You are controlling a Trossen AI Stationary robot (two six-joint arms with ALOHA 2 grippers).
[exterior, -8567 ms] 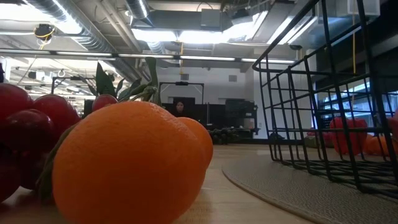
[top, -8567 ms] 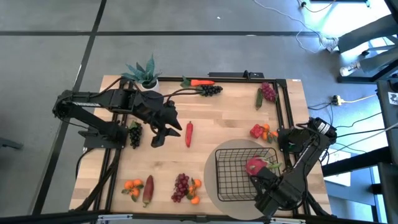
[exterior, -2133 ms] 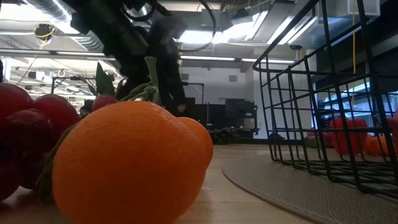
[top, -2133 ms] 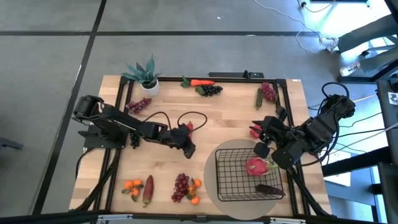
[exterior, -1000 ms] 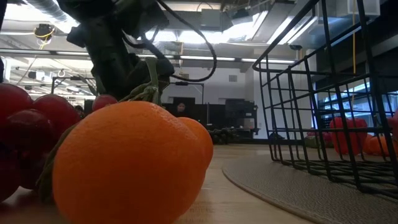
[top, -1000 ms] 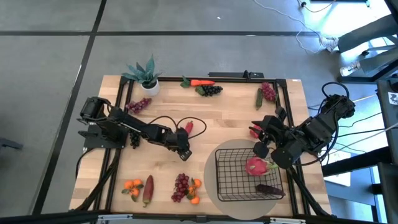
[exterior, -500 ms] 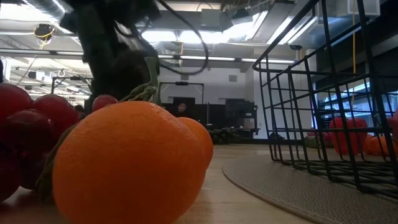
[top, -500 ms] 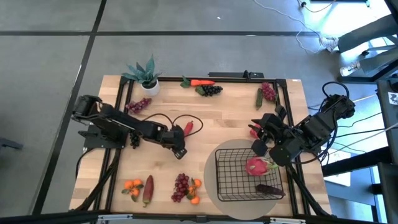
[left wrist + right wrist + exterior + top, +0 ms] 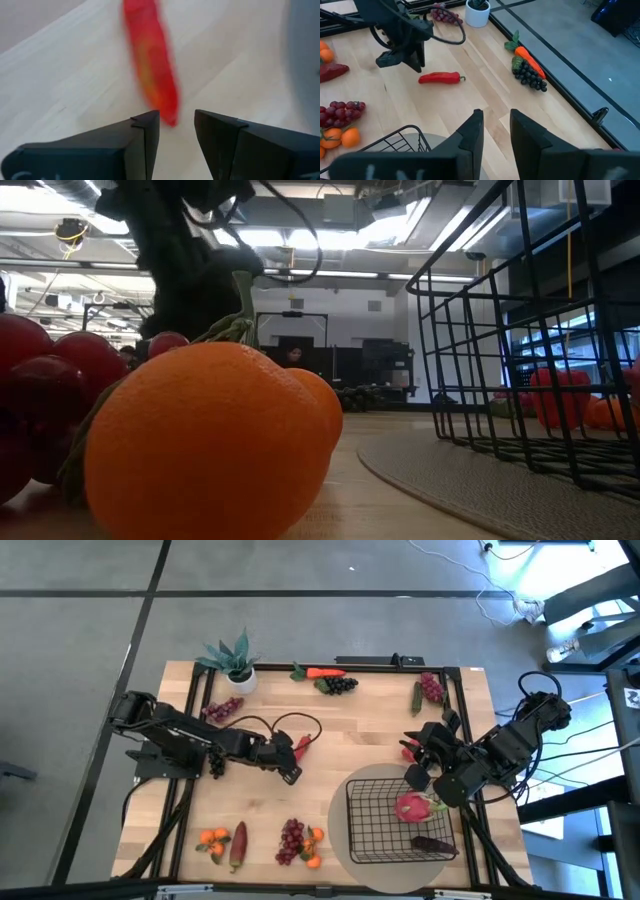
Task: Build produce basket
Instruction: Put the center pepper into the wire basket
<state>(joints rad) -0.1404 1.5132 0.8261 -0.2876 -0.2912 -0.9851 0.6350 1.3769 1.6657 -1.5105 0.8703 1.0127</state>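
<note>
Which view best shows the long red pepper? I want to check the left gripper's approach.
The right wrist view: the whole red pepper lies on the table beside the left gripper. Left wrist shows it blurred, high view partly hidden, low view not at all.

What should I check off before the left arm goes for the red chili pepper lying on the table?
1. Left gripper lined up with the red chili pepper: ok, the pepper's tip sits just ahead of the gap between the fingers.
2. Left fingers open: ok, a gap shows, and nothing is held.
3. Pepper free to lift: ok, it lies alone on bare wood in the right wrist view.
4. Basket has room: ok, only the dragon fruit and a dark item in one corner are inside.
5. Right gripper out of the way: ok, it hovers by the basket's far edge, empty.
6. Contact with the pepper: not yet.
</note>
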